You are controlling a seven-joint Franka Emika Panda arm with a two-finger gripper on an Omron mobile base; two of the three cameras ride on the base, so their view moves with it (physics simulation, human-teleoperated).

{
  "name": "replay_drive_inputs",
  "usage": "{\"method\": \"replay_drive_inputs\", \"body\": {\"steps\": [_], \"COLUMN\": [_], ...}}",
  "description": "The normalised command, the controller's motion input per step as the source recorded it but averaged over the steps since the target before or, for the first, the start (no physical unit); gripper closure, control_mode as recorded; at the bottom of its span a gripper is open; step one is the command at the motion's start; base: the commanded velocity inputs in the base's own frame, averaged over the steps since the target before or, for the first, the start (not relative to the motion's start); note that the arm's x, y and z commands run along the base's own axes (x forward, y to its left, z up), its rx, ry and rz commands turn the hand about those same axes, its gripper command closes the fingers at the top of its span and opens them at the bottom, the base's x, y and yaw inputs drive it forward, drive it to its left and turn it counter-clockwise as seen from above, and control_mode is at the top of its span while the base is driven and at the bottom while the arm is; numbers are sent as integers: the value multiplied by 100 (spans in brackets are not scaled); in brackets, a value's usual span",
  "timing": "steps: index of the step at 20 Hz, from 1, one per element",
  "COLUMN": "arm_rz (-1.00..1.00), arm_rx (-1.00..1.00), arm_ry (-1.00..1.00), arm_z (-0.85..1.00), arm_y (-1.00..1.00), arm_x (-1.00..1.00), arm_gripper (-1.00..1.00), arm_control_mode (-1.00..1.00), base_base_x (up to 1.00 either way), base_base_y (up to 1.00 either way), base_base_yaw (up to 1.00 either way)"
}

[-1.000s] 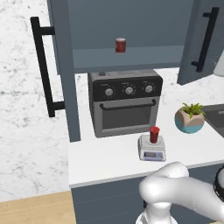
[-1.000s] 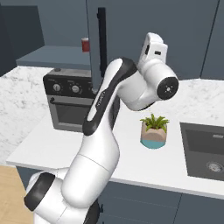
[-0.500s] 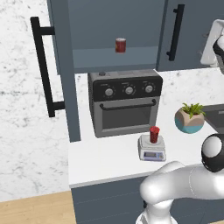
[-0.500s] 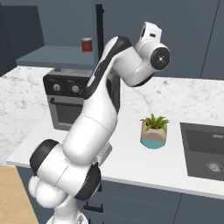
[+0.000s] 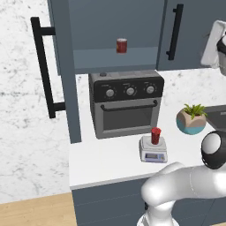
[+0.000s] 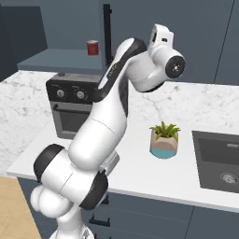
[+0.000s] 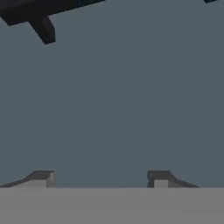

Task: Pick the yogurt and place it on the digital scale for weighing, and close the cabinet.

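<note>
Against the cabinet (image 5: 194,31) door the spread, empty claw (image 7: 100,179) is pressed; the left door must be shut next.

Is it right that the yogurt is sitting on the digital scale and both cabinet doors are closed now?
Not quite. The yogurt does sit on the digital scale, but the cabinet's left door is wide open, as the left base view shows. The right door looks closed.

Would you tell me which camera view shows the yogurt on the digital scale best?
The left base view: the yogurt stands upright on the digital scale, unobstructed. In the right base view the arm hides that spot; the hand view faces the cabinet door.
</note>
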Motion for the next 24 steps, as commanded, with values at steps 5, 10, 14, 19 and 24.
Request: {"method": "replay_drive_inputs", "body": {"steps": [5,10,14,19,24], "arm_rz": [0,-2,0,0,2], "arm_rx": [-6,0,0,0,2], "arm_ry": [-38,-24,0,1,12], "arm_z": [-86,25,9,26,26], "arm_y": [47,15,0,-9,10], "arm_x": [-61,-100,-100,-100,-91], "arm_gripper": [-100,-100,-100,-100,-100], "arm_control_mode": [-100,-100,-100,-100,-100], "base_base_x": [0,0,0,0,0], "base_base_y": [0,0,0,0,0], "base_base_yaw": [0,0,0,0,0]}}
